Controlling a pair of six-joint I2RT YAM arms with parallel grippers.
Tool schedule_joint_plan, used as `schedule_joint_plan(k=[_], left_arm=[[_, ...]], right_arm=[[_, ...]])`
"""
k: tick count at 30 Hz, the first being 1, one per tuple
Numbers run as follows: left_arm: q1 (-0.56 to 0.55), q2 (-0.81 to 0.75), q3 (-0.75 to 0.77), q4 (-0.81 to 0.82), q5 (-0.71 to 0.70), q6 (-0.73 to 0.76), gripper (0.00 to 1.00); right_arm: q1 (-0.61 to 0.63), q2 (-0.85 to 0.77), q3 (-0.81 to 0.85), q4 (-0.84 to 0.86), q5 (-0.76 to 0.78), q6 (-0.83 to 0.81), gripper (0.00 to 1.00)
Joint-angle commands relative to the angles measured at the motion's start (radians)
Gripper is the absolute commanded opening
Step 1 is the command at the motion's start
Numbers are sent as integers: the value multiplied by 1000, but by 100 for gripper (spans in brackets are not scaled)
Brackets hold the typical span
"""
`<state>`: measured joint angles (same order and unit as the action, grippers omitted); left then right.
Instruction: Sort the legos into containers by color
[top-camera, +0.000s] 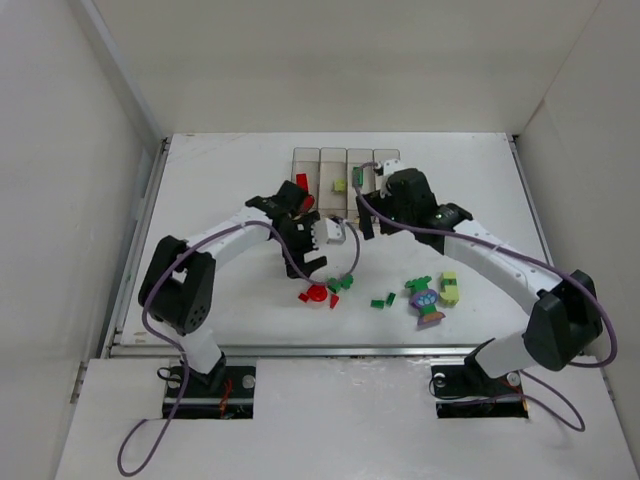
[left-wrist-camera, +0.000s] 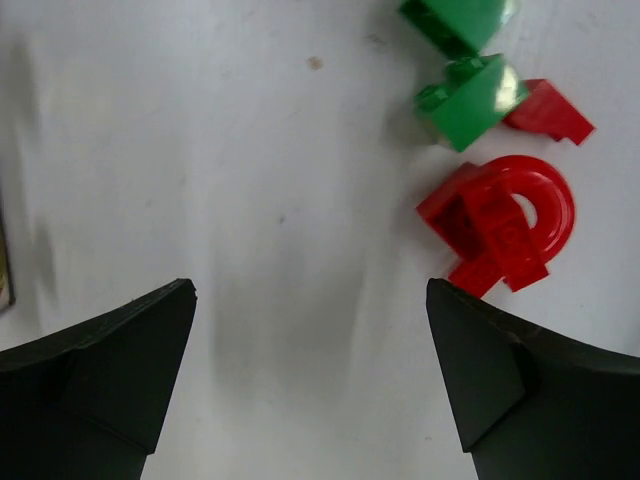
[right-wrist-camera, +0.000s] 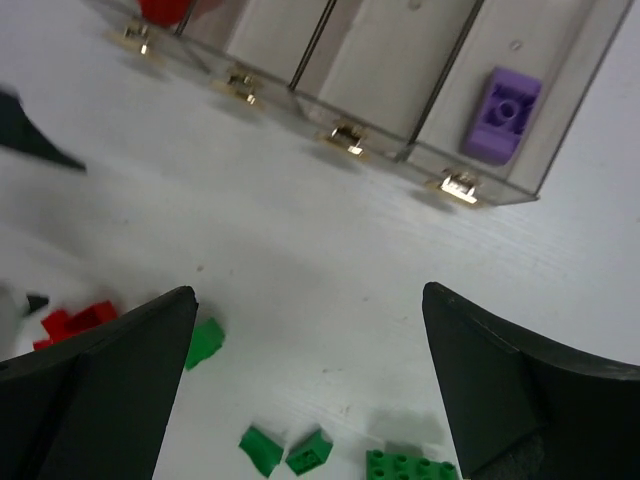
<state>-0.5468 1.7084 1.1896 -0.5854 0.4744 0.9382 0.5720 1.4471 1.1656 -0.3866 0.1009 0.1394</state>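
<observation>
The left end effector (left-wrist-camera: 310, 290) hangs low over the bench (top-camera: 215, 190), fingers spread wide and holding nothing. Just in front of it lies a red ring piece (left-wrist-camera: 505, 215), with a green brick (left-wrist-camera: 470, 98) and a small red wedge (left-wrist-camera: 550, 112) close beside it. These legos look light, stiff and glossy. A pinch on a curved or sloped face would likely squirt one out, so the ring piece's blocky side seems the better hold, and for the green brick its two parallel walls.

Farther right, a mixed clump (top-camera: 427, 303) and a lime brick (top-camera: 449, 288) sit near the bench's front. The clump would probably need pulling apart, one arm on each part.

The right end effector (right-wrist-camera: 308, 292) is likewise wide and empty. It is behind loose green bits (right-wrist-camera: 262, 448) and faces the bins (right-wrist-camera: 370, 60). A purple brick (right-wrist-camera: 505, 115) lies in the rightmost bin.

From above, both arms cover the bins' near ends, so their contents read only in part. The red lego (right-wrist-camera: 165, 10) in the leftmost bin is cut off in the right wrist view. The clump's make-up includes green and purple.
</observation>
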Motion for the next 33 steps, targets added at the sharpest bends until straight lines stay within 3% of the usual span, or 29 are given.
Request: schedule_joint_plan(k=[1, 5, 8, 11, 15, 20, 24, 33], left_arm=[[70, -131, -34, 116, -63, -238, 100], [131, -217, -90, 168, -212, -433, 100], [195, -291, -131, 191, -345, -541, 100], [245, -361, -177, 213, -477, -666, 100], [320, -412, -208, 231, -637, -841, 100], [403, -516, -263, 268, -619, -884, 100], [426, -588, -286, 279, -599, -903, 100], [426, -678, -344, 337, -577, -875, 100]], right_arm=[[23, -48, -53, -29, -47, 14, 100], [23, -60, -102, -1, -113, -9, 100], [34, 7, -60, -78, -124, 26, 100], [46, 19, -47, -112, -109, 161, 100], [93, -34, -135, -14, -74, 397, 100], [118, -83, -259, 136, -44, 665, 100], [149, -36, -259, 127, 29, 759, 100], [215, 156, -256, 166, 29, 897, 100]])
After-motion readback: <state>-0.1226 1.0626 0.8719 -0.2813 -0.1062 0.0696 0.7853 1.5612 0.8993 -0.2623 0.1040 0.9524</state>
